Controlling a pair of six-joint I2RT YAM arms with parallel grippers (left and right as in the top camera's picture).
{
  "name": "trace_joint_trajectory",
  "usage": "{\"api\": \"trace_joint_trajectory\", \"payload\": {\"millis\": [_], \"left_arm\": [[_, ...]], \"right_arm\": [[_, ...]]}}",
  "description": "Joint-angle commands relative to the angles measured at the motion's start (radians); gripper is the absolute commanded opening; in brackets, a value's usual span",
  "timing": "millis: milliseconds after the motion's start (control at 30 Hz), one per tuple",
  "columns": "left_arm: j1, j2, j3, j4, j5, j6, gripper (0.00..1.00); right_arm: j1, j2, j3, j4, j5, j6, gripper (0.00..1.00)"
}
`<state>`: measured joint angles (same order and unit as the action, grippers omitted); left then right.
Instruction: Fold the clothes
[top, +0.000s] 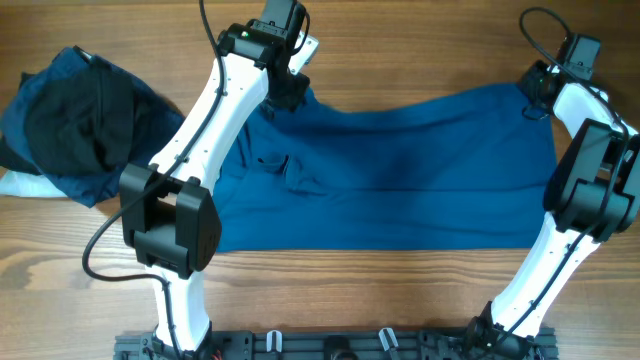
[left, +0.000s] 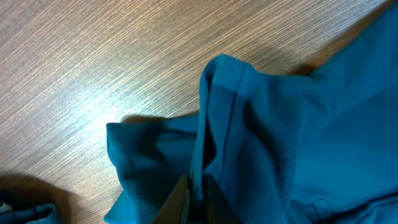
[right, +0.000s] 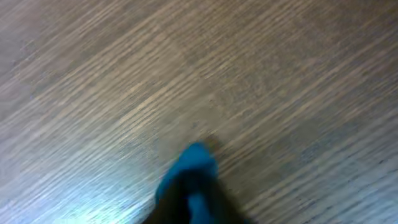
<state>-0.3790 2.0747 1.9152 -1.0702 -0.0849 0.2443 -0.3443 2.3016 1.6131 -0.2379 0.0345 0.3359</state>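
Polo shirt (top: 400, 170), mid-blue, lies spread wide across the wooden bench (top: 400, 300) between my two arms, with its collar toward the left. My left fingers (left: 178, 200) are clamped tight on a fold of fabric beside a ribbed sleeve cuff at the shirt's far left edge. My right fingers (right: 171, 202) are pinched closed on a small tip of blue cloth at the far right corner, though that view is blurred. Beyond the left arm sits a heap of dark clothing (top: 70, 125).
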Motion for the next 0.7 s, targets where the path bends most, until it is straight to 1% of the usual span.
{"api": "trace_joint_trajectory", "payload": {"millis": [0,100,200,300,467,667], "left_arm": [[-0.006,-0.021,0.017,-0.001,-0.002,-0.018,0.06],[-0.005,-0.021,0.017,-0.001,-0.003,-0.018,0.06],[-0.005,-0.021,0.017,-0.010,-0.003,-0.017,0.06],[-0.005,-0.022,0.017,-0.024,-0.003,-0.017,0.06],[-0.005,-0.025,0.017,-0.042,-0.018,-0.017,0.06],[-0.004,-0.027,0.017,-0.093,-0.026,-0.017,0.06]], "right_arm": [[-0.006,0.042,0.006,-0.021,-0.046,-0.015,0.04],[-0.031,-0.014,0.006,-0.037,-0.150,-0.019,0.04],[-0.061,-0.095,0.006,-0.061,-0.214,-0.023,0.04],[-0.079,-0.139,0.006,-0.119,-0.216,-0.029,0.04],[-0.089,-0.191,0.006,-0.220,-0.220,-0.127,0.04],[-0.093,-0.231,0.006,-0.320,-0.220,-0.153,0.04]]}}
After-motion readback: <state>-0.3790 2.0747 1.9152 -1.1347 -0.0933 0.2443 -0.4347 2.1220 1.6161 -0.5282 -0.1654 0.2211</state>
